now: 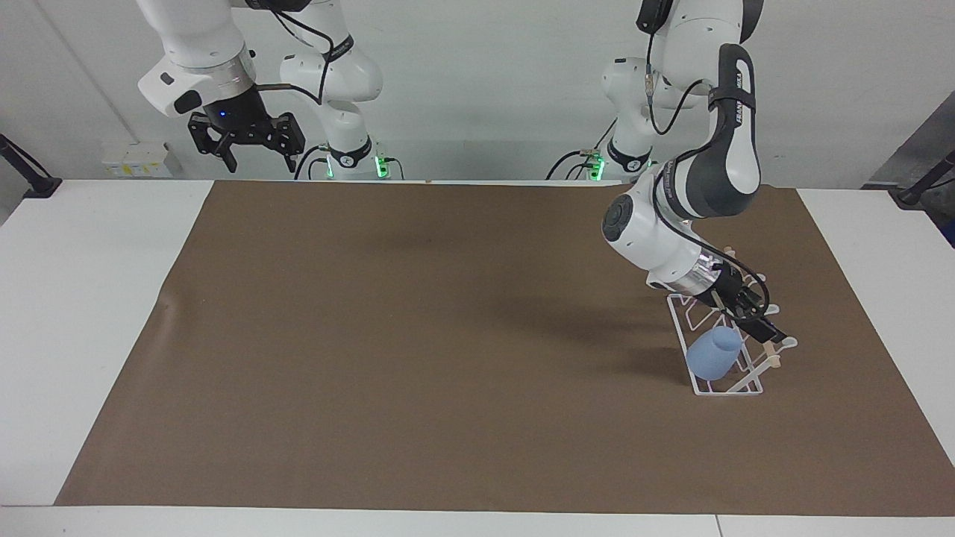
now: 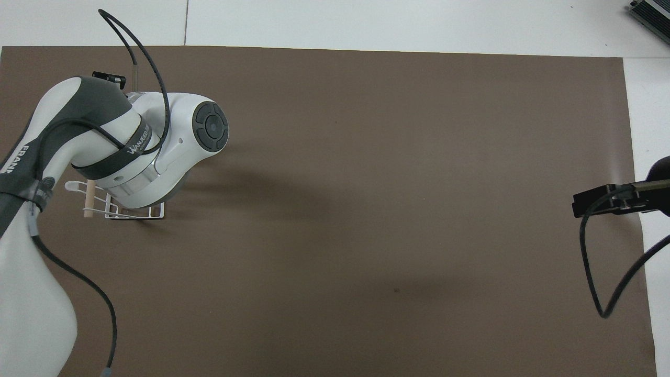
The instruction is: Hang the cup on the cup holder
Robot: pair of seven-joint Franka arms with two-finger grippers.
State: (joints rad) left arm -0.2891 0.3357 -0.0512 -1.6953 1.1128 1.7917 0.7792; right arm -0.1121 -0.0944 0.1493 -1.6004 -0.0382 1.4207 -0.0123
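The light-blue cup (image 1: 714, 353) rests tilted on the lower wires of the white wire cup holder (image 1: 701, 388), at the holder's end farther from the robots. I cannot tell whether a prong is inside it. My left gripper (image 1: 759, 317) is just above the cup, over the holder's wooden dowel (image 1: 773, 359), open and apart from the cup. In the overhead view the left arm hides the cup, and only part of the holder (image 2: 128, 213) and its dowel (image 2: 88, 201) show. My right gripper (image 1: 250, 153) is open, empty and raised high by its base.
A brown mat (image 1: 448, 335) covers most of the white table (image 1: 89, 298). The holder stands toward the left arm's end of the mat. A cable loop (image 2: 596, 262) hangs from the right arm.
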